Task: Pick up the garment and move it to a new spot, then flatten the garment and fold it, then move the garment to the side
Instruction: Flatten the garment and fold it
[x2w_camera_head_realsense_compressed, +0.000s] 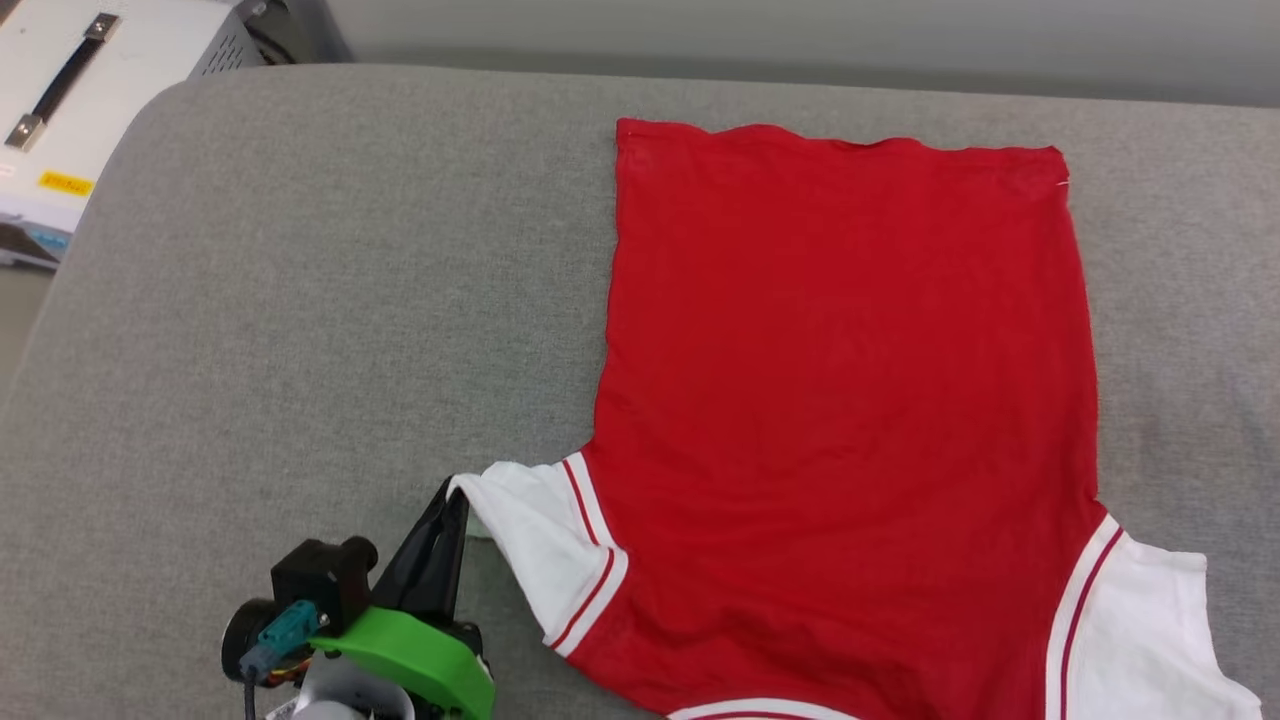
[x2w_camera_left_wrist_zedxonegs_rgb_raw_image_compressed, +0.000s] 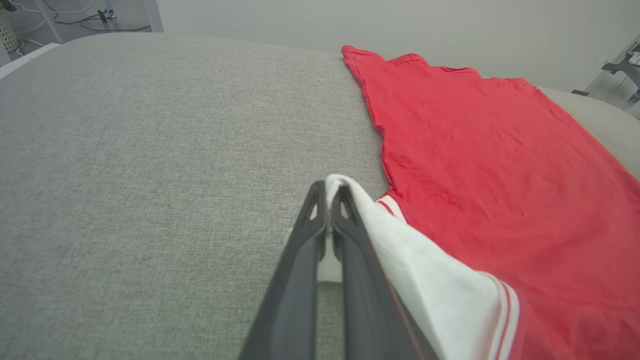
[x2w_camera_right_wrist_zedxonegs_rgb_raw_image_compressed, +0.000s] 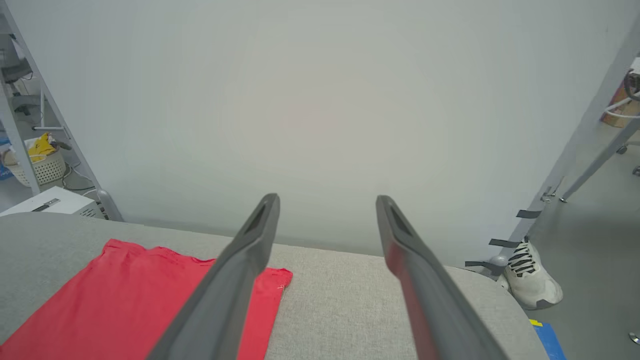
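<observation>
Shirt lies spread, plain red side up, on the grey cushion — my left gripper is pinched tight on its white sleeve, I judge to tug it flat. Right gripper gapes wide, empty, raised clear of it.

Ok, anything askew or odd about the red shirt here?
The garment lies mostly flat. One white sleeve is pinched up by the left gripper; the other sleeve lies flat.
</observation>
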